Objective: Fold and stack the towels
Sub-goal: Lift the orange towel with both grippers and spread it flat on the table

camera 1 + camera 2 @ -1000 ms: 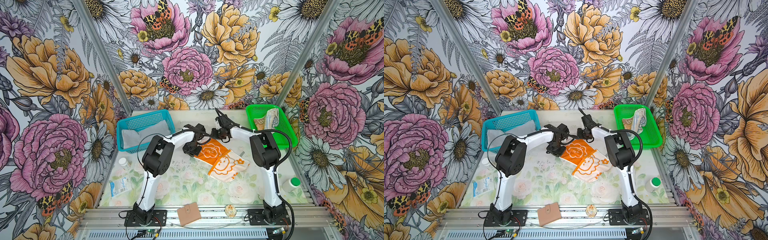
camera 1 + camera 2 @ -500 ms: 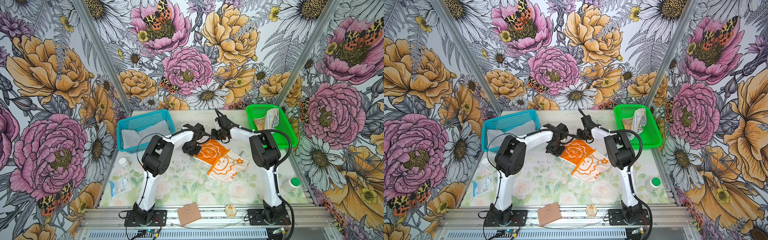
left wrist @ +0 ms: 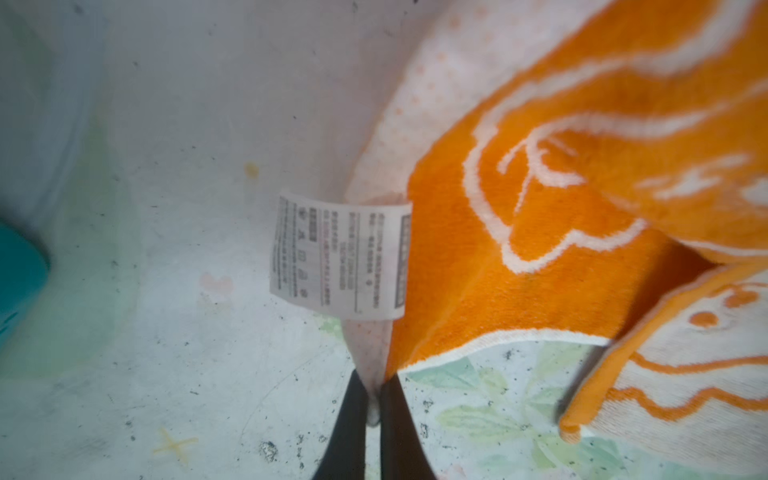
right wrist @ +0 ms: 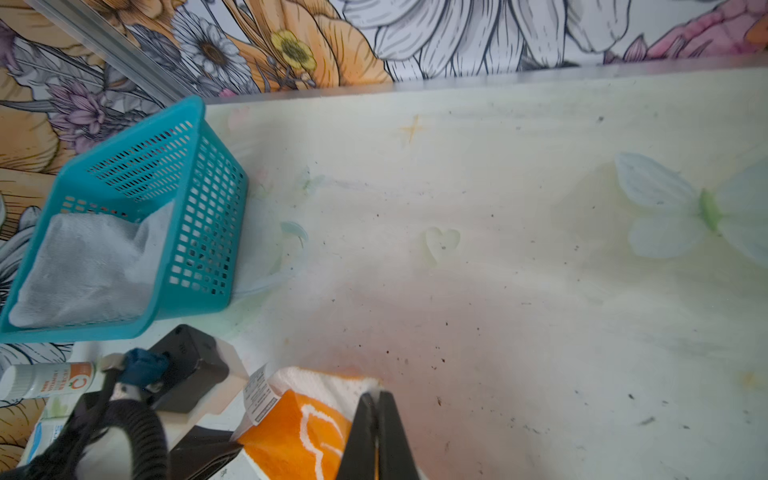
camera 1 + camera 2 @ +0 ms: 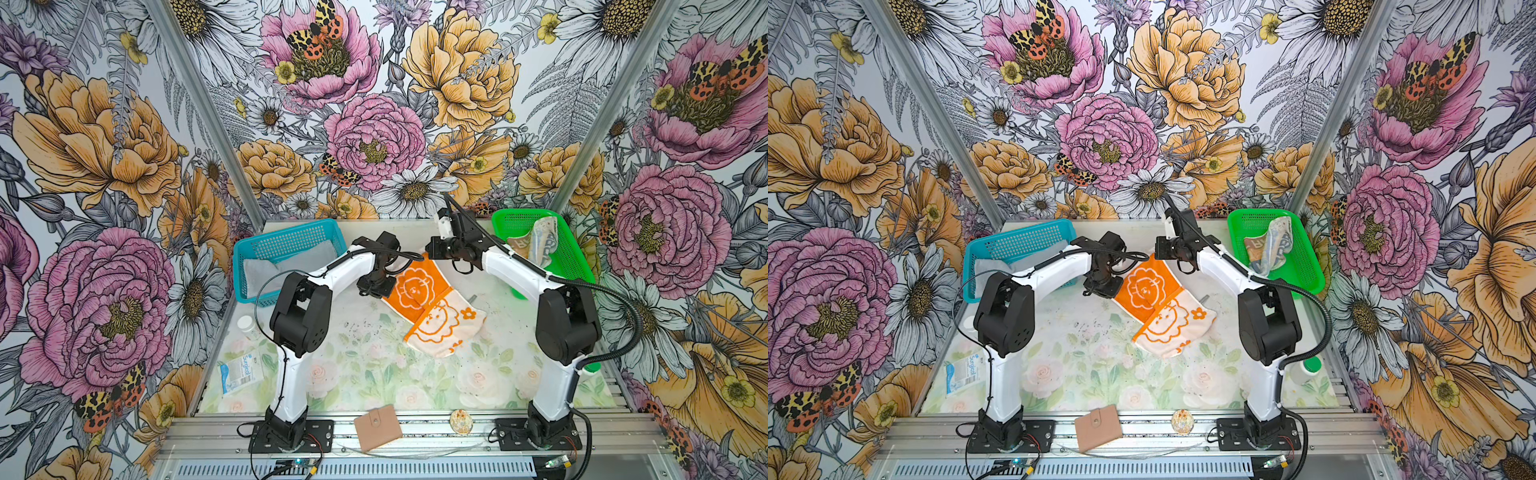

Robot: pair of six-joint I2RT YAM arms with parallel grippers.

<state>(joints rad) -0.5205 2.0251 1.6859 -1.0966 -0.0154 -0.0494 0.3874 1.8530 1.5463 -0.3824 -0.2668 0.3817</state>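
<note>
Two grippers meet at the orange-and-cream towel (image 5: 432, 311), which lies partly spread across the middle of the table in both top views (image 5: 1158, 307), its cream half trailing toward the lower right. We see the left gripper (image 3: 374, 386) pinched narrowly on one corner of this towel; in the left wrist view a sliver of cream cloth sits between the two dark fingers, and a white care label (image 3: 340, 257) hangs just above them. In a top view that gripper (image 5: 376, 289) sits at the towel's left corner. The right gripper (image 4: 376, 399) is closed too, its fingers pressed together on the cream hem at the towel's upper corner, which rises toward it in a top view (image 5: 428, 254).

We find the light grey towel (image 5: 286, 266) bunched inside the blue basket (image 5: 286, 243) at the upper left of the table, and the lettered towel (image 5: 536, 245) crumpled in the green basket (image 5: 519, 220) at the upper right. A tan wallet (image 5: 377, 427) rests on the metal rail at the bottom centre, and a small blue-white packet (image 5: 237, 372) lies at the table's lower left edge.
</note>
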